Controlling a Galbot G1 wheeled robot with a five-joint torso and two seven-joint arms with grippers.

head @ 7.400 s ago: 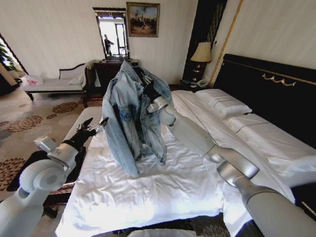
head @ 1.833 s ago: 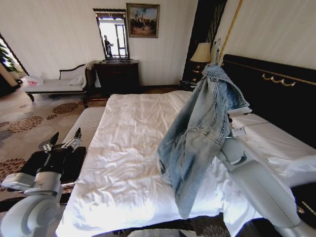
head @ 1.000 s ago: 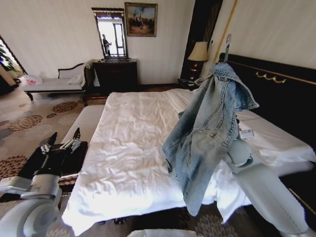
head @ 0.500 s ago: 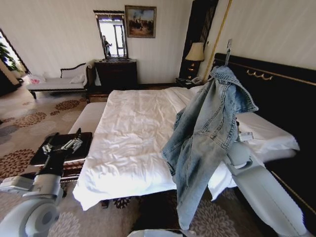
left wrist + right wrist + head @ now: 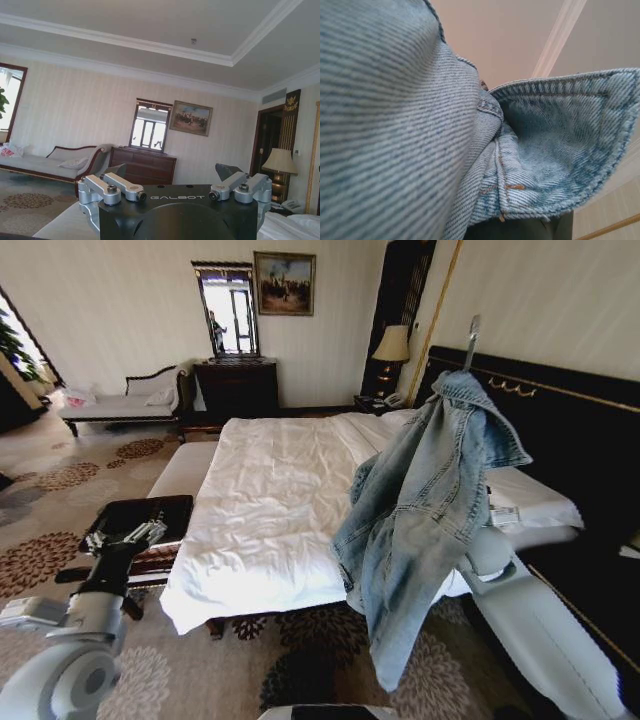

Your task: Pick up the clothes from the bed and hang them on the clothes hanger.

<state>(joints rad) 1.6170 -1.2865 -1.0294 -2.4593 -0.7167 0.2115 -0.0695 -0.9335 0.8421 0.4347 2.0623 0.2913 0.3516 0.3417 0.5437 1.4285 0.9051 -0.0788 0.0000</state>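
**Denim jacket carried clear of the bed**

Denim jacket (image 5: 425, 510) (one) hangs by its collar from the raised right arm, long axis vertical, hem toward 6 o'clock. It is lifted off the bed (image 5: 270, 500) (one), hanging at the mattress's 3 o'clock edge. The right gripper has its jaws nearly closed on the jacket. Left gripper (image 5: 125, 537), at 8 o'clock and well apart from the jacket, holds nothing, jaws spread.

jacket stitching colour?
Orange-tan thread on the light-blue denim jacket, clearest in the right wrist view.
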